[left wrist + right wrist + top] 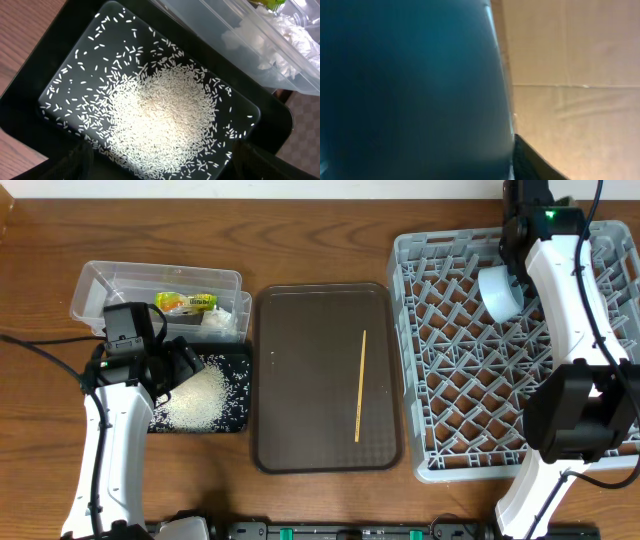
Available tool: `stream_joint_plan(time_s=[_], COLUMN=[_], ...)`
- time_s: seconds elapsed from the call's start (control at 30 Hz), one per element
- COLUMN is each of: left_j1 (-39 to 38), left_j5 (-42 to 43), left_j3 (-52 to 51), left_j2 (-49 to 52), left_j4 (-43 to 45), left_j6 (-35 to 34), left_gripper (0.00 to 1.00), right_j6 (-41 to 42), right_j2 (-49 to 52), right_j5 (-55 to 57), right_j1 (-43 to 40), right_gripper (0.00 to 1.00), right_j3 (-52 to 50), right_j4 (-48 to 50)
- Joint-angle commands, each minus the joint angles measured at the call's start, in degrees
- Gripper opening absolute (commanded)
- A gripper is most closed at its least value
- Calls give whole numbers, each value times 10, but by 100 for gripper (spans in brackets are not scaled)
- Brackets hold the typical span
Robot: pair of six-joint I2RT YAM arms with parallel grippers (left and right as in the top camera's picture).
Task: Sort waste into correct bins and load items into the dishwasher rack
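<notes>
From above, the left gripper [180,365] hangs open over rice [195,400] in the black tray [240,358]. The right gripper [517,248], its state unclear, sits at the far edge of the rack [450,380]. Left wrist: jaws spread, empty. Right wrist: a blue bowl [410,90] fills the view; it should settle between pegs before release.

White rice [160,115] lies in a heap in the flat black tray [236,418]. Just behind it, the clear tub [100,280] holds a yellow-green wrapper [186,302] and a crumpled white tissue [216,321]. A thin wooden stick [360,385] lies on the brown tray [300,440]. A small pale bowl [497,292] hangs over the big grey rack [450,420].
</notes>
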Motion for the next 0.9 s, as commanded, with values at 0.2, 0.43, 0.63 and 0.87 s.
stream_joint_plan(time_s=[0.2, 0.43, 0.63, 0.87], left_j1=[2, 2, 2, 2], left_j5=[-7, -7, -7, -7], left_j3=[6, 6, 6, 6], left_j2=[-3, -3, -3, -3], left_j4=[-1, -1, -1, -1], left_j6=[-1, -1, -1, -1], left_gripper=[91, 91, 91, 91], right_j6=[4, -23, -27, -36], right_j2=[-143, -155, -134, -92], right_j5=[-189, -497, -626, -633], right_j1=[1, 5, 32, 95], right_gripper=[48, 47, 39, 38], right_j3=[-2, -3, -3, -3], right_j4=[41, 35, 30, 12])
